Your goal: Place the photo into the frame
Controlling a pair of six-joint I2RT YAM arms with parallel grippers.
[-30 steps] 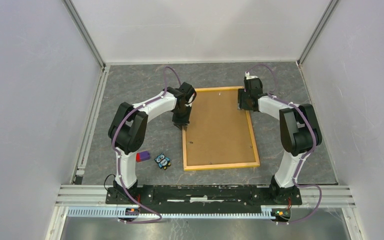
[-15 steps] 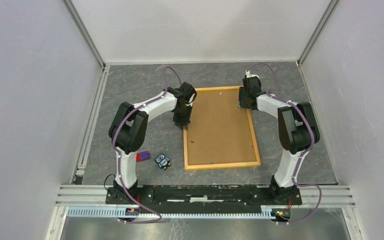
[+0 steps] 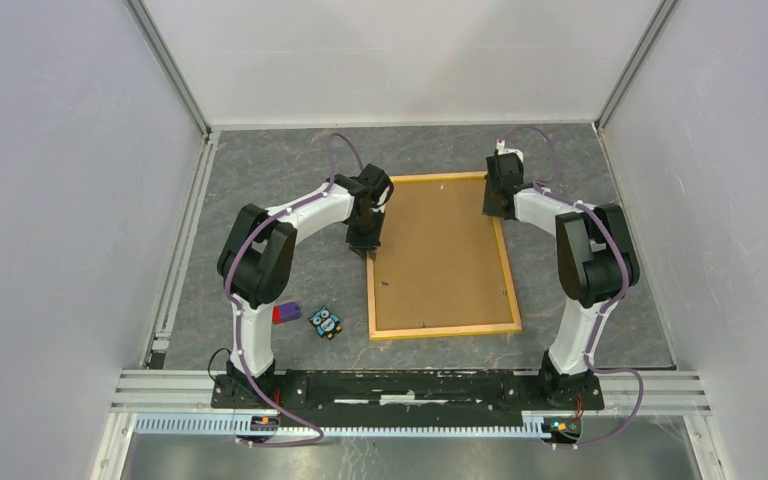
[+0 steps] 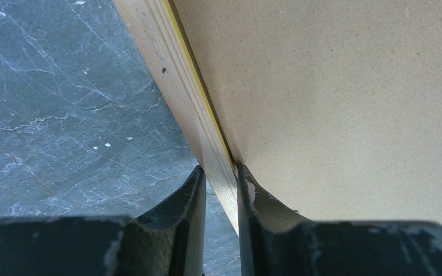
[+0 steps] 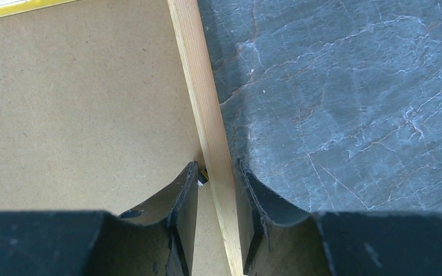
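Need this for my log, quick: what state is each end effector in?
Left end effector: closed on the yellow-orange wooden picture frame, at its left border.
Right end effector: straddling the frame's right border; whether it grips cannot be told.

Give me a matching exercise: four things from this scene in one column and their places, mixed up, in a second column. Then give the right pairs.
Things
1. left gripper
2. right gripper
3. owl
4. panel

Places
A. lies inside the frame
B. astride the frame's right border, near its far corner
C. beside the purple block, left of the frame
D. clamped on the frame's left border

Pairs: 1-D, 2-B, 3-C, 4-A
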